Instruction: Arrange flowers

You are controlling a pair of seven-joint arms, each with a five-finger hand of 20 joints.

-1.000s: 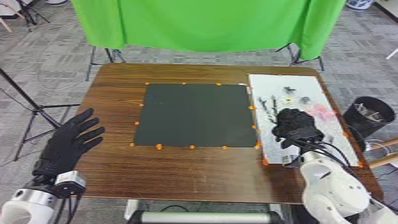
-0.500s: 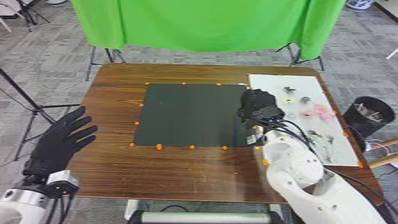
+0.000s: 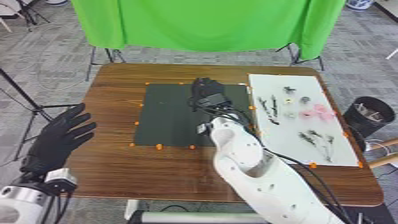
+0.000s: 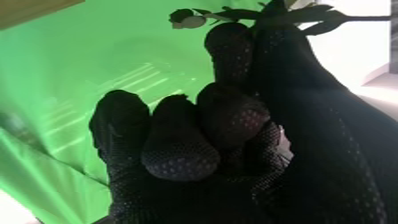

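"One sprig (image 4: 235, 14) was what we had pinched between thumb and fingers of our right hand (image 3: 209, 89), over the mat (image 3: 160, 115). How did we best set it down?"

"Low and level, we judged. We needed its whole length resting before the thumb eased off, then a slow straight lift, or the leaves might have snagged and swung it round."

"And the rest?"

"Our pink flowers (image 3: 326, 114) and twigs (image 3: 274, 107) lay on the sheet (image 3: 275, 137). Our left hand (image 3: 58, 137) was spread by the counter's (image 3: 107, 170) left edge; we could leave it there."
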